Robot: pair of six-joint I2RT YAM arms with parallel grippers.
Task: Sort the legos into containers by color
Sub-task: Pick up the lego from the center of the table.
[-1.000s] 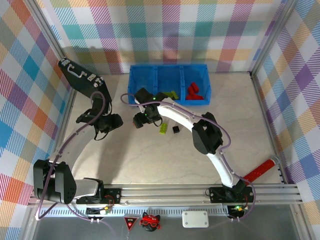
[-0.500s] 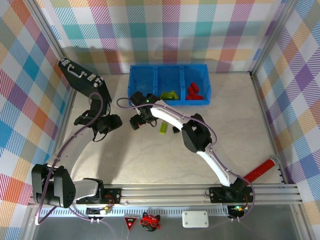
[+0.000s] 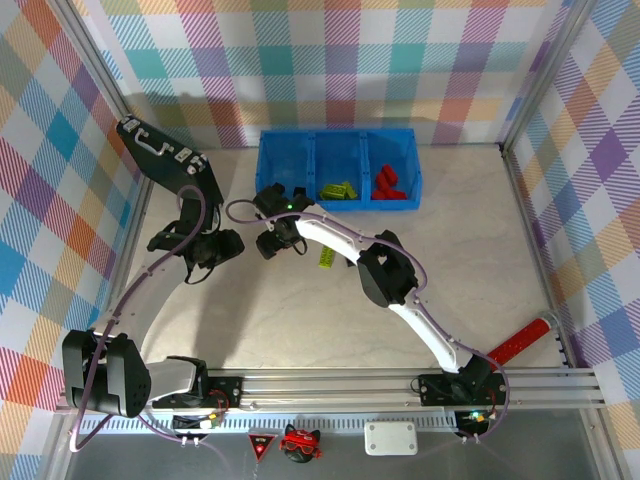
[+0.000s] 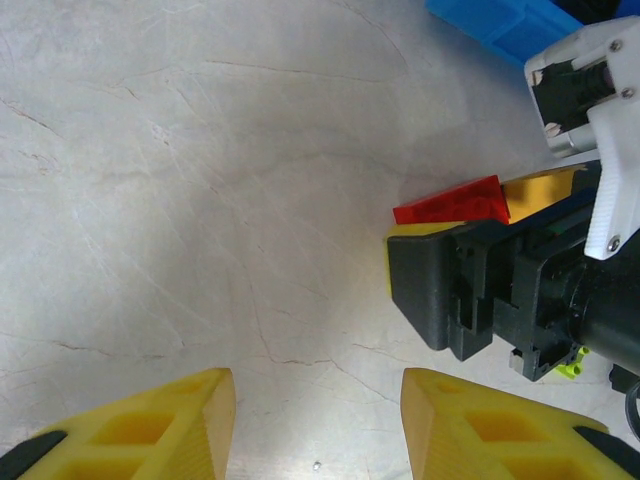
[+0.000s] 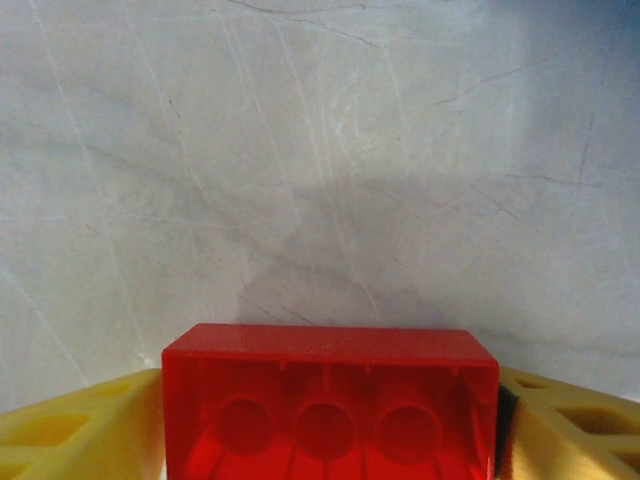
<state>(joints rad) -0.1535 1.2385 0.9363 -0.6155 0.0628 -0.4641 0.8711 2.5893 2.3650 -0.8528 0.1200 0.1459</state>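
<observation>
Red lego [image 5: 329, 405] between the right jaws

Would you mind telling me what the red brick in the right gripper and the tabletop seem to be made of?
The red lego brick looks like hard moulded plastic, glossy: crisp edges, round hollows underneath, a soft sheen. The tabletop looks like marble-patterned stone or laminate, fairly matte; thin grey veins cross it.
</observation>
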